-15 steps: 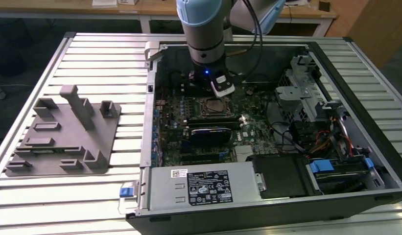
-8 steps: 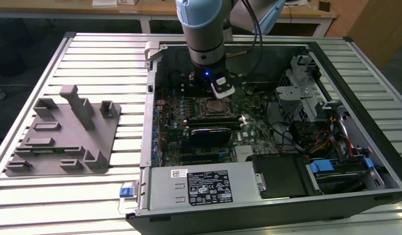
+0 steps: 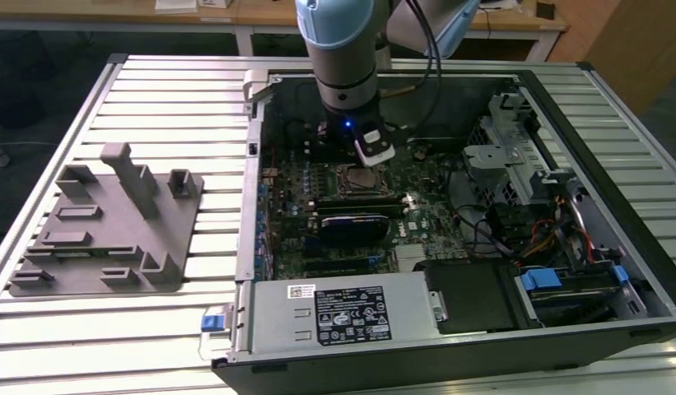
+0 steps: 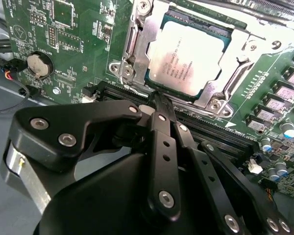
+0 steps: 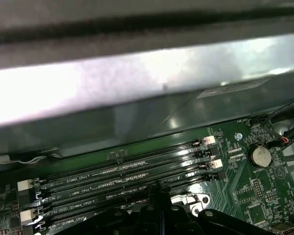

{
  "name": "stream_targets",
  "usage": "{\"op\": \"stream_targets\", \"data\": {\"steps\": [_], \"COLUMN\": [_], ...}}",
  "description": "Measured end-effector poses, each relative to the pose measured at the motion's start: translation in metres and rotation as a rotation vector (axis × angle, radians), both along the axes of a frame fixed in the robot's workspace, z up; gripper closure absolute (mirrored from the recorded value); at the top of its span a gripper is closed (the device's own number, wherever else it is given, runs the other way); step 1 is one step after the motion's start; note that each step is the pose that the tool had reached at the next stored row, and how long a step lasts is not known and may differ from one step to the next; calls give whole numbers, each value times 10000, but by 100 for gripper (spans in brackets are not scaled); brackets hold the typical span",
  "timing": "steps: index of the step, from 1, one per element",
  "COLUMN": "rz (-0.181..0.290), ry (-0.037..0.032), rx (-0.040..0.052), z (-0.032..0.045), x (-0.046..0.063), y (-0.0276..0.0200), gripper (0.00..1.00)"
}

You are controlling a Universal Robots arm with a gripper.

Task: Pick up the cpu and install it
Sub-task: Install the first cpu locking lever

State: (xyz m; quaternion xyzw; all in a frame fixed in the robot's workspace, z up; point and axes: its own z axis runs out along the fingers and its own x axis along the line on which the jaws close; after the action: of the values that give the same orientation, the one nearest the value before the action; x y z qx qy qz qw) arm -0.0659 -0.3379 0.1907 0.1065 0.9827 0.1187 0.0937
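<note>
Cpu [image 4: 185,58] lies flat, plate up, in its socket; tool [image 4: 159,100] pinched empty.

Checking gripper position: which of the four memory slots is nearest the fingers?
The slot bordering the cpu; the fingers meet over it, while the others lie toward the case wall.

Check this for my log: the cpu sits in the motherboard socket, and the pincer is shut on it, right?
Not quite. In the second wrist view the cpu does sit in the socket, but the pincer is closed beside it over the memory slots, holding nothing.
</note>
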Motion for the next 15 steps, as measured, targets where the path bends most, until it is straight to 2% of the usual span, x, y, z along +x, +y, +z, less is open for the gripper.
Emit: {"op": "stream_targets", "data": {"steps": [7,10,12,13,15], "rz": [1,0,0,-1,-1], "ry": [3,2,3,2,6], "rx": [-6,-81,-259,-399,-755], "z": [109,129,135,136,136], "x": [0,0,1,3,6], "y": [-1,0,-1,0,0], "gripper": [89,89,89,89,89]}}
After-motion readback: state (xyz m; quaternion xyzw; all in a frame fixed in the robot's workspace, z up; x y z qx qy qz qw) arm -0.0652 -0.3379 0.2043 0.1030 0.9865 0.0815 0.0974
